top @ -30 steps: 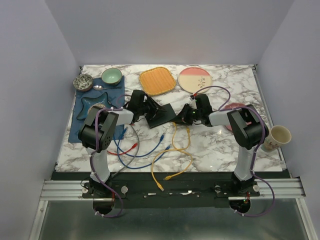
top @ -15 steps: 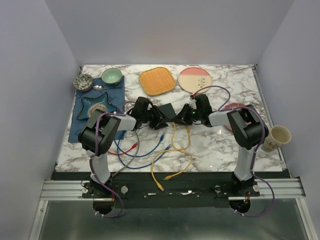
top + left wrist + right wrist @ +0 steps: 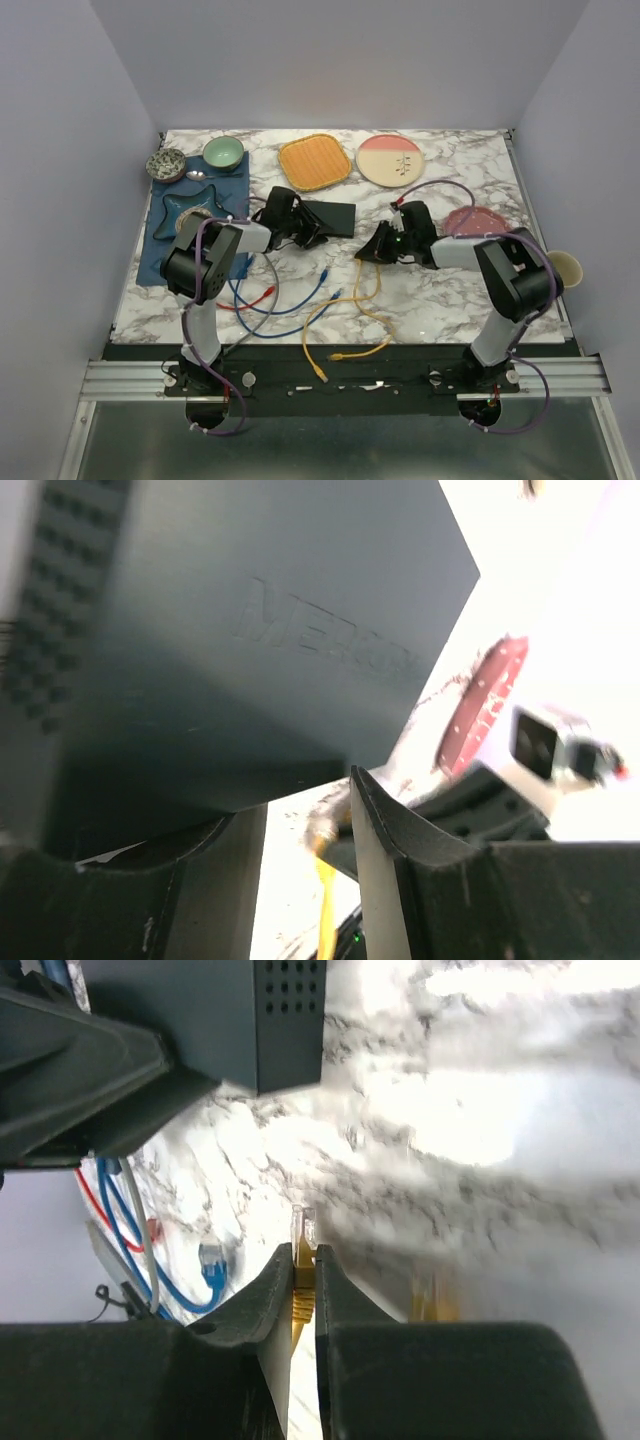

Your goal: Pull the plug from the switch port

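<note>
The switch is a flat dark box lying flat on the marble table; it also shows in the left wrist view and the right wrist view. My left gripper sits at the switch's near-left corner. In the left wrist view the gripper has a bare gap between its jaws, and the switch lies just past the left finger. My right gripper is to the right of the switch and apart from it. It is shut on the clear-tipped plug of the yellow cable. The plug is out of the port.
Blue, red and white cables lie loose in front of the switch. An orange square plate and a pink-and-cream plate are at the back. A red dish and a cup are at the right. A blue mat with bowls is at the left.
My right gripper has drawn back to the right and nearer with the yellow plug, away from the switch. The switch, tilted between both grippers before, now lies flat farther back.
</note>
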